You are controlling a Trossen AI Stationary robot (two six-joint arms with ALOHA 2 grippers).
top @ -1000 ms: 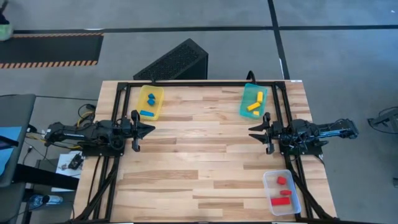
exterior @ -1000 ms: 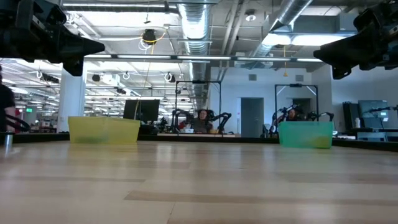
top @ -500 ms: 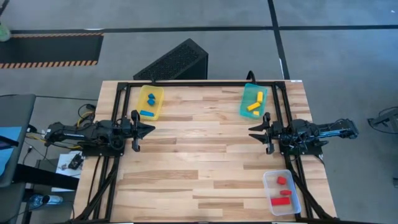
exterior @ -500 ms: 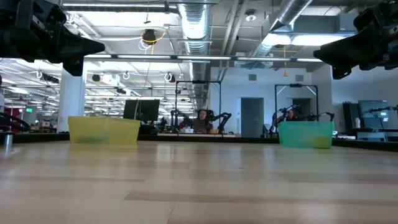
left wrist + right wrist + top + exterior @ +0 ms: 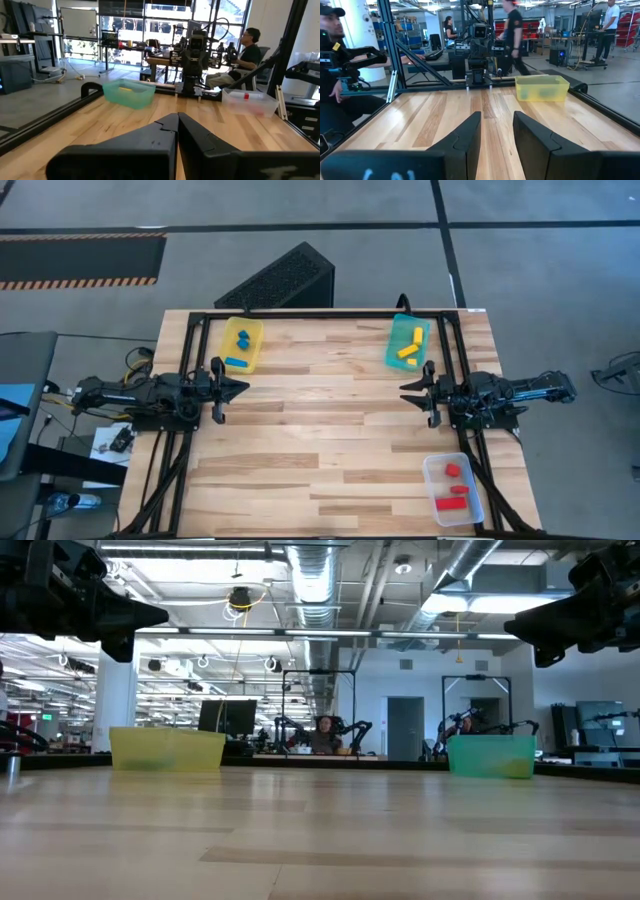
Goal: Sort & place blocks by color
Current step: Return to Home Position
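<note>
The blocks lie sorted in three trays. Blue blocks (image 5: 240, 340) sit in the yellow tray (image 5: 253, 330) at the far left. Yellow blocks (image 5: 408, 350) sit in the teal tray (image 5: 396, 330) at the far right. Red blocks (image 5: 452, 471) sit in the clear tray (image 5: 430, 480) at the near right corner. My left gripper (image 5: 240, 388) hovers at the table's left edge, near side of the yellow tray, shut and empty (image 5: 177, 116). My right gripper (image 5: 404, 392) hovers at the right edge between the teal and clear trays, its fingers a little apart (image 5: 496, 115), holding nothing.
The wooden table top (image 5: 320, 430) between the two arms is bare. A black frame rail (image 5: 320, 314) runs along the far edge. A dark slanted box (image 5: 280, 280) stands on the floor beyond it. People (image 5: 512, 30) sit and walk in the room behind the table.
</note>
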